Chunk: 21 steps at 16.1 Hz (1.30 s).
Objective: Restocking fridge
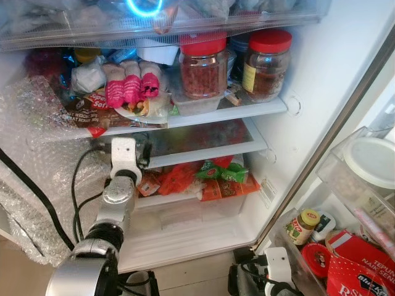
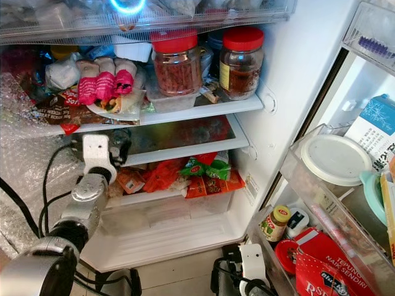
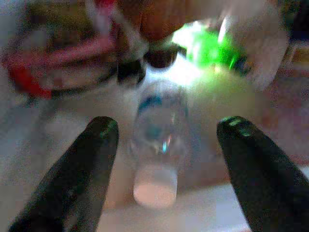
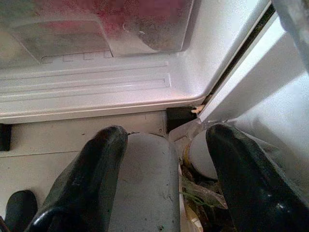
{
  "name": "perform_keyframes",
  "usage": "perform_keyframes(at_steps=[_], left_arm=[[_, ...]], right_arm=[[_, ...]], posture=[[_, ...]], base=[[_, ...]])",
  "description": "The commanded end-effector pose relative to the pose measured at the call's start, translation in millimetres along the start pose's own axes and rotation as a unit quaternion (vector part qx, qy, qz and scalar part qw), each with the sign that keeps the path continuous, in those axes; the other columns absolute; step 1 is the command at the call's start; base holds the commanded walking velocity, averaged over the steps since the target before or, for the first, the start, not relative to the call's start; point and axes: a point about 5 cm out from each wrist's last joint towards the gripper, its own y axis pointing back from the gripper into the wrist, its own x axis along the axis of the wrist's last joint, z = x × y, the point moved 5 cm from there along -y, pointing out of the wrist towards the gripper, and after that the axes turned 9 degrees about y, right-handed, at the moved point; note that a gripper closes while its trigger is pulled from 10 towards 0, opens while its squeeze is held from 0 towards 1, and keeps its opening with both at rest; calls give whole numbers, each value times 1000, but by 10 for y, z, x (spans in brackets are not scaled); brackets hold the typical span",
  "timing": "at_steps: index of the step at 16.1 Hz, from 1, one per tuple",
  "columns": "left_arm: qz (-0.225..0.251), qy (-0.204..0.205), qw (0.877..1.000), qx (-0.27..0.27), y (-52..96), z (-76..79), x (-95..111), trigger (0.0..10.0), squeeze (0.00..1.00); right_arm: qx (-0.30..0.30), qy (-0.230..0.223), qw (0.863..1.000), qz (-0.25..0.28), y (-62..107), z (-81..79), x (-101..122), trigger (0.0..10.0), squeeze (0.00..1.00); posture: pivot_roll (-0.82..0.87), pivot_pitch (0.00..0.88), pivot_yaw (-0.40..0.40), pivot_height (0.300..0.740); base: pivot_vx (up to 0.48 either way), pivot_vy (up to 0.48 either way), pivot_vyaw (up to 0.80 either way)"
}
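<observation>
Left gripper [image 3: 161, 145] reaching into the fridge [image 1: 290, 142] at the middle shelf [image 1: 203, 151], fingers spread wide, gripping nothing. Dead ahead between the fingers: a small clear bottle [image 3: 159, 140] lying on its side, pale cap toward the gripper, long axis running straight away along the line of reach. Looks free of both fingers, though blur hides fine detail. Right gripper [image 4: 166, 169] hanging low by the fridge's bottom edge, open and empty. Left clearly the nearer arm; probably a straight move back, leaving the bottle on the shelf.
</observation>
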Motion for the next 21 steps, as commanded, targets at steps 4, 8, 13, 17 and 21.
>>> perform_keyframes(at_steps=[4,8,13,17,21], left_arm=[[56,-51,995,-69,230,202,61,10000,0],[61,-84,990,-97,558,245,-66,10000,0],[43,-88,992,-74,789,166,-163,10000,0],[40,-87,993,-66,805,159,-156,10000,0],[37,-88,994,-61,805,154,-145,10000,0]], right_arm=[[5,-11,999,-51,84,-51,-295,10000,0],[6,-13,999,-52,86,-58,-303,10000,0],[6,-13,998,-54,85,-58,-305,10000,0],[7,-13,998,-57,88,-58,-317,10000,0],[9,-13,998,-58,90,-65,-324,10000,0]], posture=[[-123,50,-3,603],[-137,43,3,603],[-131,44,2,603],[-128,42,2,603],[-126,38,3,603]], base=[[0,0,0],[0,0,0],[0,0,0],[0,0,0],[0,0,0]])
